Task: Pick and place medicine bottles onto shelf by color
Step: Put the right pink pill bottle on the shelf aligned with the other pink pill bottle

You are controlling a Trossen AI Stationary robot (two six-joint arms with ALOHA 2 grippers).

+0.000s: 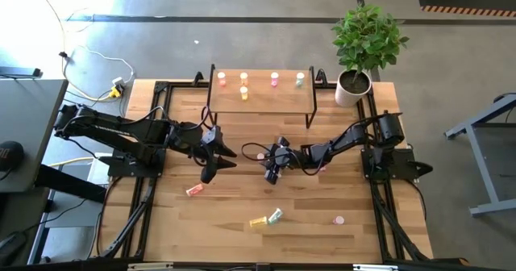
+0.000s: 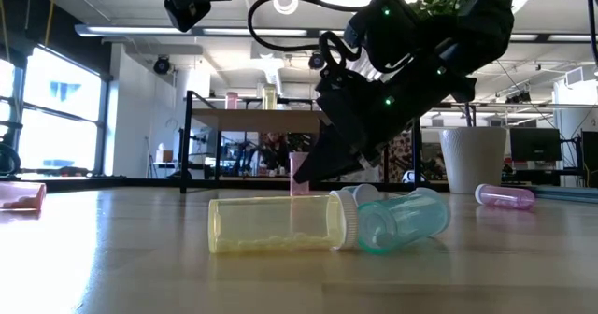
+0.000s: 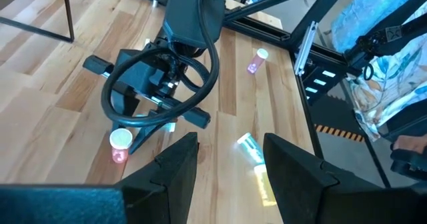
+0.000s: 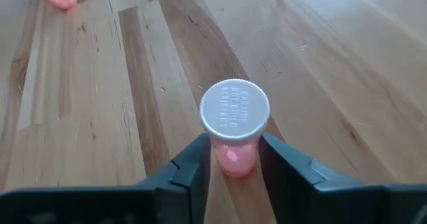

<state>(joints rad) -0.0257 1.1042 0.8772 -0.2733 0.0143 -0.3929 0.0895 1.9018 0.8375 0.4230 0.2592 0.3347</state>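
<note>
While clamped between the right gripper's fingers in front of the shelf, stands upright as a pink bottle with a round white cap; embossed lettering on the cap, too small to read. Left gripper spread apart and empty, just left of the right gripper. On the shelf: a red-orange bottle, two yellow, one pink, one pale green. Nearer the front edge than the shelf: a yellow bottle on its side with pale grains inside, touching a green one; a red-orange one to their left; a pink one to their right. Beside the shelf's right end, a potted plant.
</note>
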